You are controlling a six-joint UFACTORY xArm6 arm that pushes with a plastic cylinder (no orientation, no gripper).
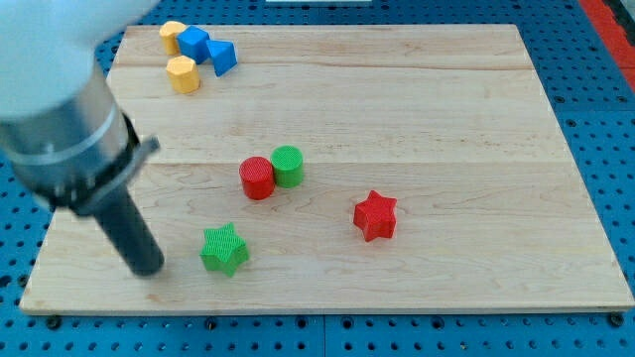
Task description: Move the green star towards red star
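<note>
The green star (224, 248) lies near the board's bottom edge, left of centre. The red star (375, 215) lies to its right and slightly higher. My tip (149, 270) is moving across the board just left of the green star, a short gap apart, at about the star's height. The rod and arm body rise up to the view's left and top, blurred.
A red cylinder (257, 178) and a green cylinder (288, 166) touch each other above and between the two stars. Two yellow blocks (183, 73) and two blue blocks (208, 50) cluster at the top left. The wooden board (446, 119) ends close below the tip.
</note>
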